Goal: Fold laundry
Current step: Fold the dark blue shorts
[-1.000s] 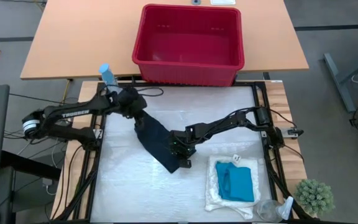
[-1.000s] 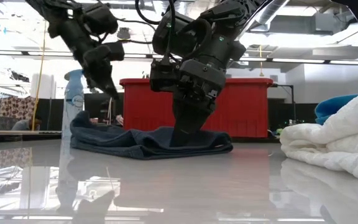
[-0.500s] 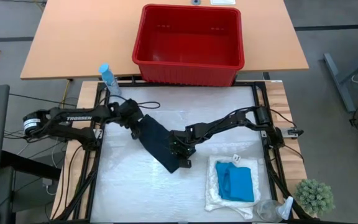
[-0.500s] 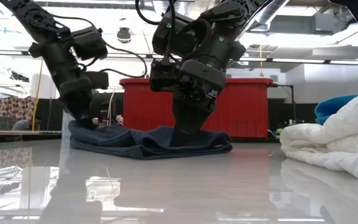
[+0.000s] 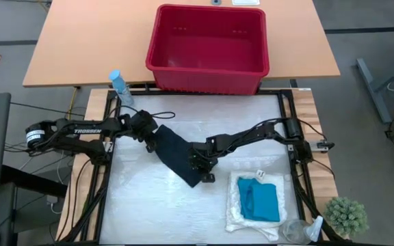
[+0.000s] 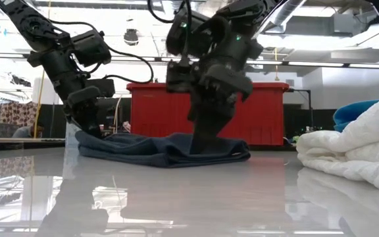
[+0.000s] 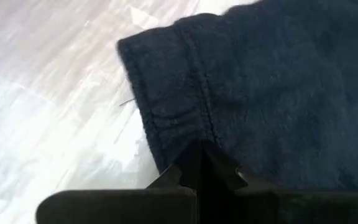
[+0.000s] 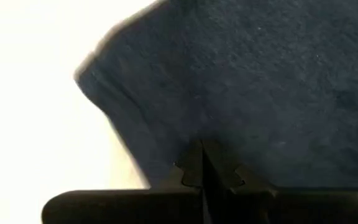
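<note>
1. My left gripper (image 5: 150,135) has its jaws closed on one end of the dark navy garment (image 5: 176,156), a soft, matte, fleece-like cloth lying as a long folded strip on the glossy white table (image 5: 142,205).
2. In the left wrist view a stitched seam with small gathers (image 7: 197,106) runs straight up from my pinched fingertips, near the cloth's rounded corner.
3. My right gripper (image 5: 198,167) is clamped shut on the strip's other end, with the cloth spreading away from its jaws.
4. Well apart from both jaws, the cream-white textured cloth (image 5: 241,212) lies rumpled and puffy, with the smooth turquoise garment (image 5: 260,202) folded on top.
5. Beyond the strip I see the rigid red plastic basket (image 5: 208,41).
</note>
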Robot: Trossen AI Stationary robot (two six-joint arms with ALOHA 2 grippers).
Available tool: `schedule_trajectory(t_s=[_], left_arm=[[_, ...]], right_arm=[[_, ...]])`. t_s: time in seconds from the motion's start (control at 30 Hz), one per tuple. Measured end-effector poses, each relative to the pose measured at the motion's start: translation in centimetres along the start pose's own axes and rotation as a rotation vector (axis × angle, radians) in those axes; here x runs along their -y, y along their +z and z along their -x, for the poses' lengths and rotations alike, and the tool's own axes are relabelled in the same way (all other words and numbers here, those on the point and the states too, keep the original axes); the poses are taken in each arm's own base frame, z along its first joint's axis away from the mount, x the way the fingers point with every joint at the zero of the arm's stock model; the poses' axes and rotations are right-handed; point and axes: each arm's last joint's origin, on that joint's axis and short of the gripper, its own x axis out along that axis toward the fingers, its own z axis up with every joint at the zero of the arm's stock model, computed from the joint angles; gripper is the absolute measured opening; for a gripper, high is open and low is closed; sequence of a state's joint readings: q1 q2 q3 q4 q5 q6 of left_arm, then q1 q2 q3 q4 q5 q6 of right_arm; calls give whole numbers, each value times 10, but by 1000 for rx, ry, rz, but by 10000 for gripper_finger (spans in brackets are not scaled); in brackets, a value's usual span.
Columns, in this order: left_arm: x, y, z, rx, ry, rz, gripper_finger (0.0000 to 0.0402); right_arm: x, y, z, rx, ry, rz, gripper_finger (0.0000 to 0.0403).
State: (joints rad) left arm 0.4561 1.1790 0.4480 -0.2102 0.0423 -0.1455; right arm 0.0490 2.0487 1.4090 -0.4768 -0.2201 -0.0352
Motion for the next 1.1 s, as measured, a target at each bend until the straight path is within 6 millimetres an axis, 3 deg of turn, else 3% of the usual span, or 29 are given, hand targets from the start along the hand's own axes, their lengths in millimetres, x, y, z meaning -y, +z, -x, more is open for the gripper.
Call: schedule_trajectory(t_s=[0.13,0.57,0.9,1.1], left_arm=[[0,0,0,0,2,2,0],[0,0,0,1,2,26,0],[0,4,0,42,-3,27,0],[1,5,0,50,-5,34,0]], right_arm=[[0,10,14,89,-1,18,24],[-31,18,7,165,41,150,24],[-29,-13,-13,90,46,69,24],[-38,-17,-14,51,60,72,24]])
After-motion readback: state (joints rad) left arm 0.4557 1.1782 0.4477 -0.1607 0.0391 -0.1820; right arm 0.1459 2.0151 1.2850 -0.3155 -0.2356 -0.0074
